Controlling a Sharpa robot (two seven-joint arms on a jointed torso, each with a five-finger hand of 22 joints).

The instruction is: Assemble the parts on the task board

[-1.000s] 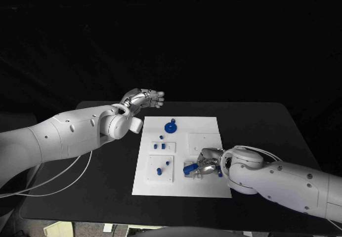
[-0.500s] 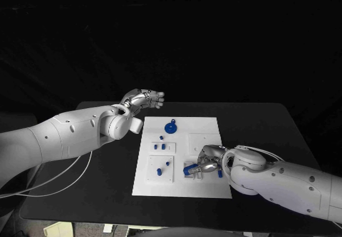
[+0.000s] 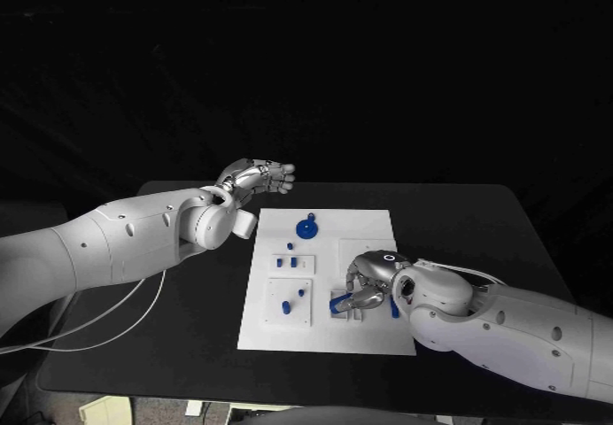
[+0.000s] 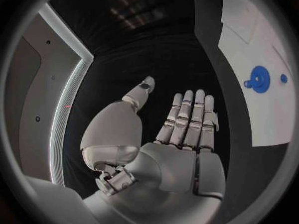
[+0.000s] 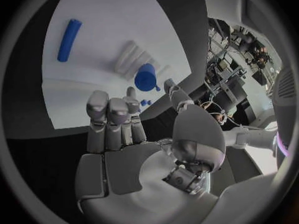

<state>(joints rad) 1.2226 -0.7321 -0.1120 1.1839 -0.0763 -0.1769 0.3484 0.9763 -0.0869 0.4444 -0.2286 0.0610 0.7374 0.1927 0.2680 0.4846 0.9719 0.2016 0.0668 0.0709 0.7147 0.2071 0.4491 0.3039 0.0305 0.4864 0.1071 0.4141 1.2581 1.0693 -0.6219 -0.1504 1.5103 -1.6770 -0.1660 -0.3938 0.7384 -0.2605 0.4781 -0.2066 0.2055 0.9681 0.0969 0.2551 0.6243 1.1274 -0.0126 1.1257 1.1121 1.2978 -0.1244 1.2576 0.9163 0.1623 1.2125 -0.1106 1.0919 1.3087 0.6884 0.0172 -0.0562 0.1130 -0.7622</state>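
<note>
Right hand [image 3: 368,288] seemingly reaching for blue part [image 3: 341,303] over task board [image 3: 364,230].

A black table [image 3: 473,230] carries the scene. The white task board [image 3: 370,226] lies flat on it, about midway between left and right, its long sides running from the near edge toward the far edge.
</note>
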